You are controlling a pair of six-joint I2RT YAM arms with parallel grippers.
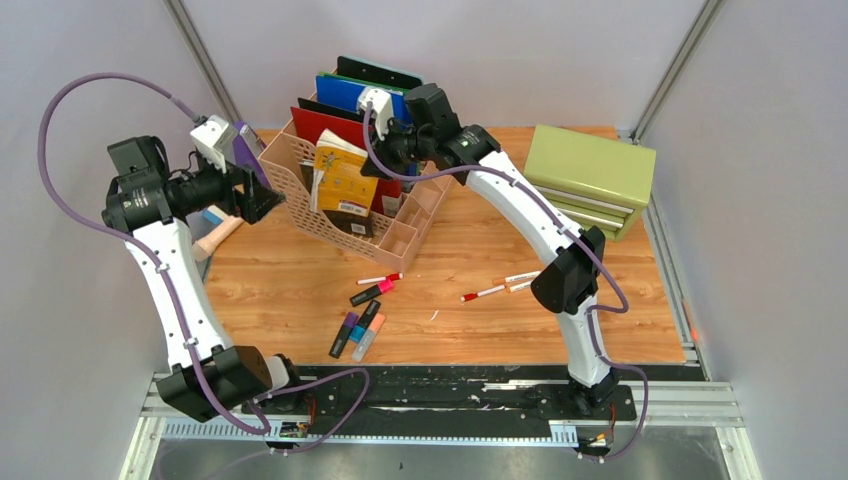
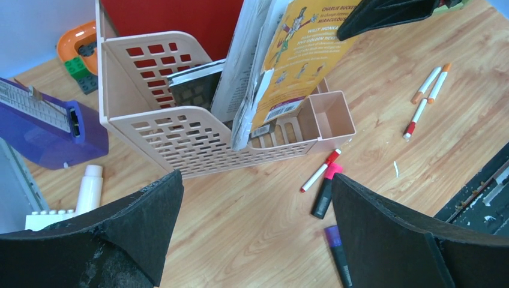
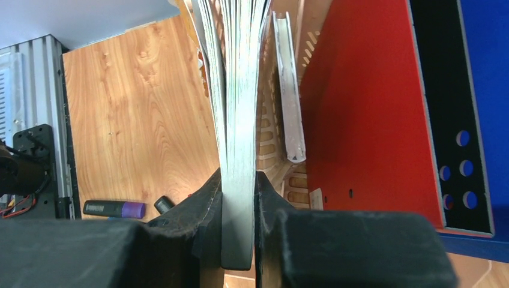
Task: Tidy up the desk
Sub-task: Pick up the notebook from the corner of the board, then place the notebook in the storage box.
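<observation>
The desk (image 1: 470, 260) is a light wood tabletop. A pink slotted organizer (image 1: 300, 190) stands at its back with red (image 1: 330, 125), blue and black folders in it. My right gripper (image 1: 380, 160) is shut on the top edge of a yellow paperback book (image 1: 345, 175) that stands in the organizer. In the right wrist view the pads (image 3: 207, 204) clamp the book's page block (image 3: 237, 90). My left gripper (image 1: 262, 196) is open and empty, just left of the organizer. In its wrist view, the left gripper (image 2: 258, 204) hangs above bare wood in front of the organizer (image 2: 198, 138).
Highlighters (image 1: 357, 330) and pens (image 1: 380, 279) lie in front of the organizer, with more pens (image 1: 500, 287) to the right. A green drawer cabinet (image 1: 590, 175) stands back right. A purple device (image 2: 42, 123), a white tube (image 2: 89, 189) and toy bricks (image 2: 78, 66) lie at the left.
</observation>
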